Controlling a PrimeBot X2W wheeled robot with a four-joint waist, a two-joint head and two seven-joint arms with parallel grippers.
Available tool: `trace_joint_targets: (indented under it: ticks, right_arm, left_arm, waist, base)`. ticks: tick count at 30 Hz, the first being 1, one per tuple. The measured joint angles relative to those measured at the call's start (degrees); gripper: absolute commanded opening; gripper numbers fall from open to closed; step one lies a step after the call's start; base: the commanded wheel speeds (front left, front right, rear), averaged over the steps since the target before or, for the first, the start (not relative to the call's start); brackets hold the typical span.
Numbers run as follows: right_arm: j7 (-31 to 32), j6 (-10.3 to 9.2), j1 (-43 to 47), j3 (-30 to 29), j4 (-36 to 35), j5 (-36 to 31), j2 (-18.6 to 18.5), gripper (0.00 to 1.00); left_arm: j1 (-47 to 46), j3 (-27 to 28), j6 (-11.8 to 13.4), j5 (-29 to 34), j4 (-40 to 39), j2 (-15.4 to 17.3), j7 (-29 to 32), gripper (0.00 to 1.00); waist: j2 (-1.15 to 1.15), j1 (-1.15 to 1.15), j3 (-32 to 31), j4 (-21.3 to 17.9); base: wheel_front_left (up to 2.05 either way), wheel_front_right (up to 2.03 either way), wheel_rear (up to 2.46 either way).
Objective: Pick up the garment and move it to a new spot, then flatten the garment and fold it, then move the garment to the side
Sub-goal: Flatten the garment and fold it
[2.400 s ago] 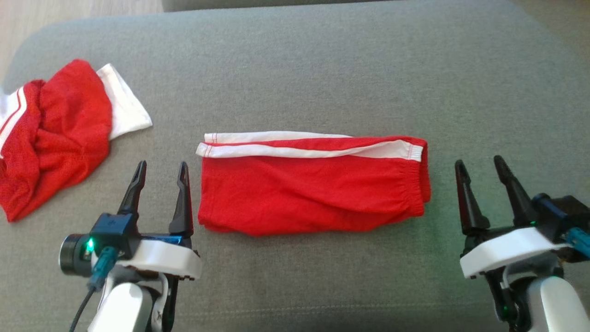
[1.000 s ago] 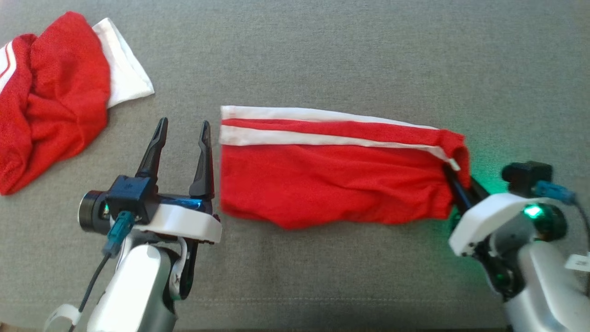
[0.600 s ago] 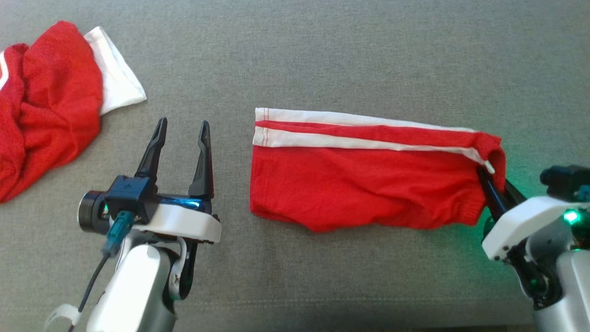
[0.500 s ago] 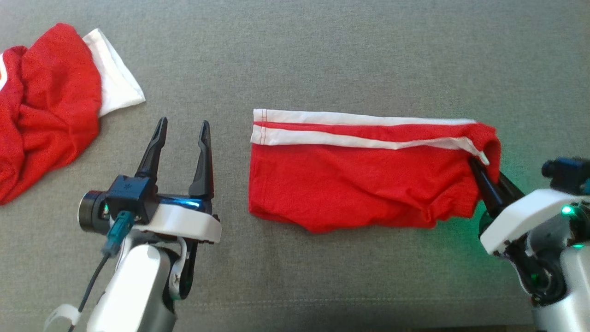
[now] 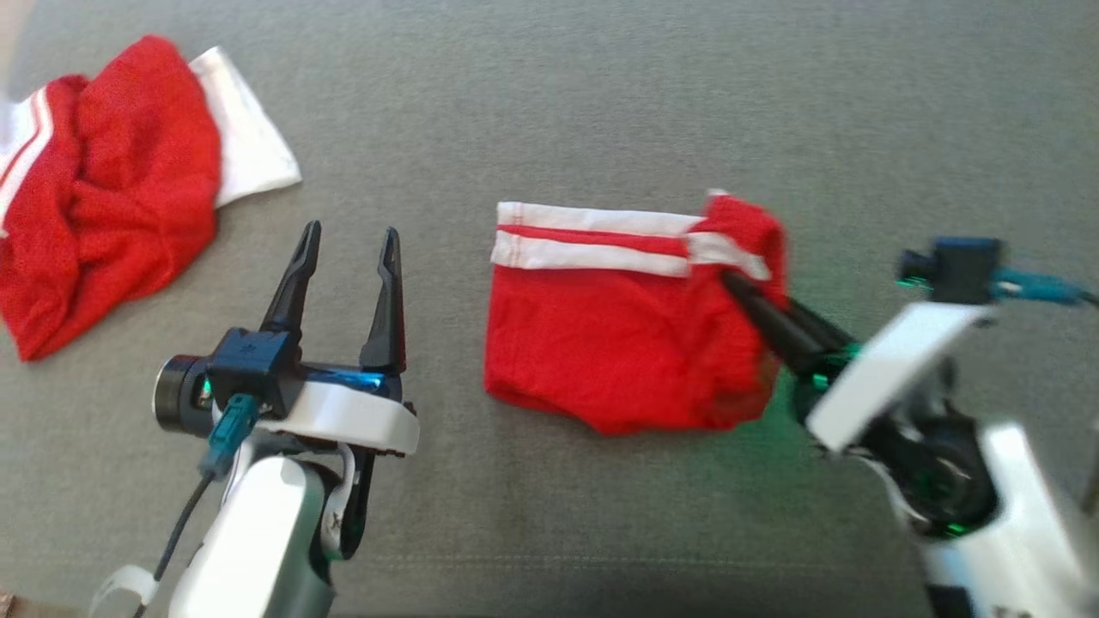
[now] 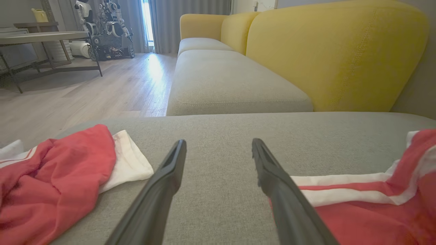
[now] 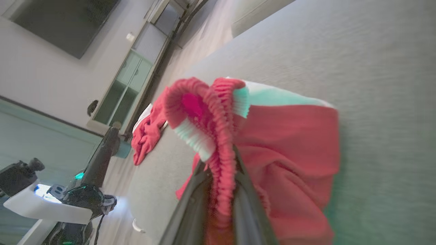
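Note:
The garment [image 5: 618, 343], red shorts with two white stripes along the far edge, lies mid-cushion in the head view. Its right end is lifted and doubled back toward the left. My right gripper [image 5: 737, 287] is shut on the elastic waistband at that raised end. The right wrist view shows the ruffled waistband [image 7: 218, 136] pinched between the two fingers of my right gripper [image 7: 219, 166]. My left gripper [image 5: 350, 233] stands open, left of the garment's left edge and apart from it. The left wrist view has my left gripper [image 6: 218, 143] with nothing between its fingers and the garment [image 6: 357, 211] at the right.
A second crumpled red and white garment [image 5: 112, 189] lies at the far left of the grey cushion [image 5: 601, 103]; the left wrist view has that second garment [image 6: 51, 177] too. Beyond the cushion stand a yellow sofa [image 6: 323, 51], a wooden floor and a table [image 6: 41, 35].
My right gripper, shut on the waistband, has carried the garment's right end up and leftward over the rest, shortening its outline. The left gripper holds still. The head camera shifted slightly.

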Motion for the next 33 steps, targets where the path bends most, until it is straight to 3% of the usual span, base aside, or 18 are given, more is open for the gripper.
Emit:
trace_joint_targets:
  ticks: [6, 13, 14, 15, 20, 25, 29, 33]
  right_arm:
    - [-1.77, 0.00, -5.87, 6.50, 7.62, 0.97, 2.30, 0.00]
    - [-7.76, 0.00, -10.99, 11.94, 15.02, 0.86, 2.40, 0.00]
    - [-8.56, 0.00, -11.59, 12.83, 15.97, 1.10, 2.38, 0.28]
    - [-9.37, 0.00, -12.00, 13.65, 16.77, 1.60, 2.40, 1.00]
    - [-13.54, 0.00, -13.56, 17.91, 18.74, 3.25, 1.76, 1.00]
    - [-21.84, 0.00, -15.16, 22.13, 14.08, 4.58, -1.60, 1.00]
    - [-29.31, 0.00, -15.57, 21.40, 11.62, 3.80, -4.83, 1.00]
    - [-36.21, 0.00, -15.27, 16.85, 11.44, -0.79, -7.79, 1.00]
  left_arm:
    - [-0.36, -0.29, -0.32, 0.03, 0.12, -0.67, 0.00, 1.00]
    - [-0.71, -0.57, -0.78, 0.04, 0.70, -1.98, 0.00, 1.00]
    - [-0.71, -0.57, -0.97, 0.04, 0.77, -2.10, 0.00, 1.00]
    - [-0.71, -0.55, -0.98, 0.05, 0.78, -2.18, 0.00, 1.00]
    - [-0.71, -0.32, -0.99, 0.56, 0.90, -2.41, 0.00, 1.00]
    - [-0.71, 0.08, -1.08, 1.10, 1.00, -2.52, 0.00, 1.00]
    - [-0.68, 0.22, -1.47, 1.22, 1.02, -2.53, 0.00, 1.00]
    - [-0.59, 0.54, -1.48, 1.48, 1.05, -2.49, 0.00, 1.00]
  waist:
    - [0.00, 0.00, 0.89, 2.98]
    - [0.00, 0.00, 1.88, 5.82]
    - [0.00, 0.00, 2.03, 6.17]
    - [0.00, 0.00, 2.17, 6.46]
    - [0.00, 0.00, 2.57, 6.82]
    - [0.00, 0.00, 2.34, 5.67]
    - [0.00, 0.00, 1.75, 4.39]
    - [0.00, 0.00, 0.90, 2.98]
  base:
    - [0.00, 0.00, 0.00]
    - [0.00, 0.00, 0.00]
    - [0.00, 0.00, 0.00]
    - [0.00, 0.00, 0.00]
    - [0.00, 0.00, 0.00]
    - [0.00, 0.00, 0.00]
    - [0.00, 0.00, 0.00]
    - [0.00, 0.00, 0.00]
